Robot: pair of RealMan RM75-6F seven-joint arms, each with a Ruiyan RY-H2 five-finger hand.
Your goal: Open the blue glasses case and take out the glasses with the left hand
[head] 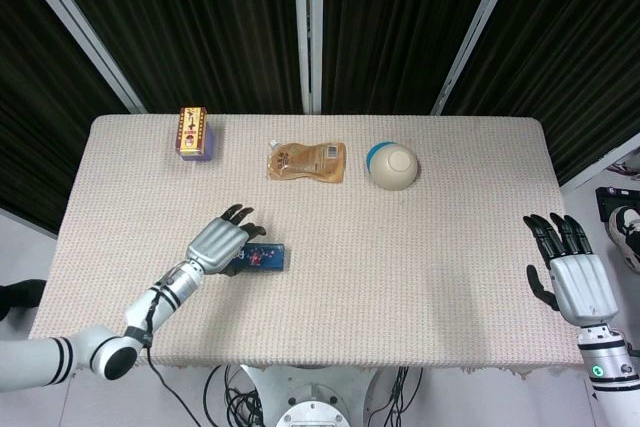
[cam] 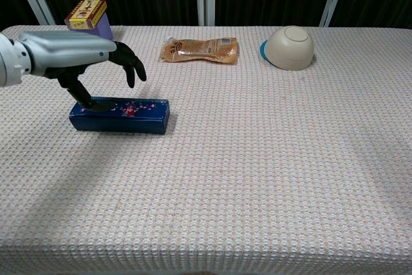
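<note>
The blue glasses case (cam: 120, 114) lies flat and closed on the table (head: 450, 247), lengthwise along the front edge and in the left half, well in from the left edge. The left hand (cam: 77, 62) hangs over the case's left end with its fingers (cam: 132, 66) spread and raised above the lid — only the thumb reaches down, and its tip touches the top of the case near that end. Nothing is grasped; the hand is released. In the head view the same hand (head: 222, 243) covers the left part of the case (head: 262, 258), leaving the right end showing.

The right hand (head: 572, 279) is above the table's right edge near the front corner, palm away from the camera, fingers straight and apart, holding nothing.

Along the back edge stand three other things: a small yellow and purple box (head: 192, 132) near the back left corner, a tan flat pouch (head: 306, 161) lying about midway along, and a cream bowl with a blue rim (head: 392, 165) turned upside down just right of the pouch — all well apart from the case.
</note>
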